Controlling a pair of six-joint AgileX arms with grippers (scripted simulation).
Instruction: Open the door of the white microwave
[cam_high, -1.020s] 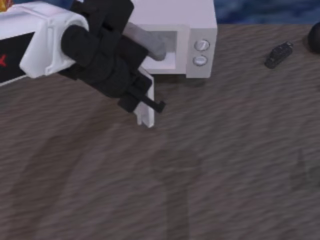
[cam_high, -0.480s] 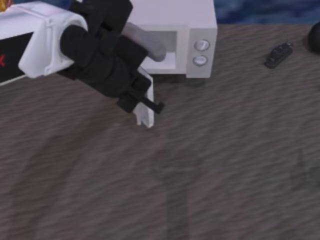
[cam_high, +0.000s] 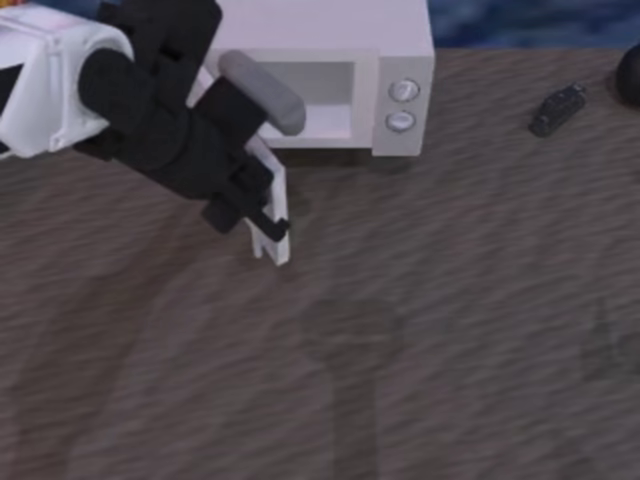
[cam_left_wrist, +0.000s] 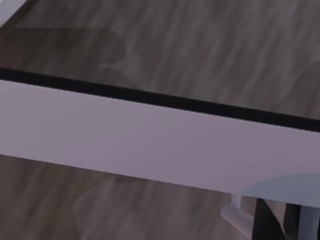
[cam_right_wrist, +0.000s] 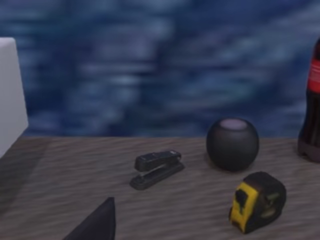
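Observation:
The white microwave (cam_high: 330, 25) stands at the back of the table, its two knobs (cam_high: 402, 90) on the right of its front. Its door (cam_high: 278, 245) is swung out towards the table's front, and the cavity (cam_high: 320, 95) shows. My left gripper (cam_high: 272, 222) is shut on the handle at the door's free edge. In the left wrist view the door (cam_left_wrist: 150, 140) fills the frame as a white band, with the handle (cam_left_wrist: 237, 220) beside a dark finger (cam_left_wrist: 265, 225). My right arm is out of the top view; a dark part of my right gripper (cam_right_wrist: 105, 222) shows in its own view.
A black stapler (cam_high: 558, 108) and a black ball (cam_high: 630, 72) lie at the table's back right. The right wrist view shows the stapler (cam_right_wrist: 156, 169), the ball (cam_right_wrist: 232, 144), a yellow tape measure (cam_right_wrist: 257, 201), a cola bottle (cam_right_wrist: 311, 100) and the microwave's corner (cam_right_wrist: 10, 95).
My left gripper has moved left and slightly forward with the handle in it. The door has swung wider, and more of the cavity shows.

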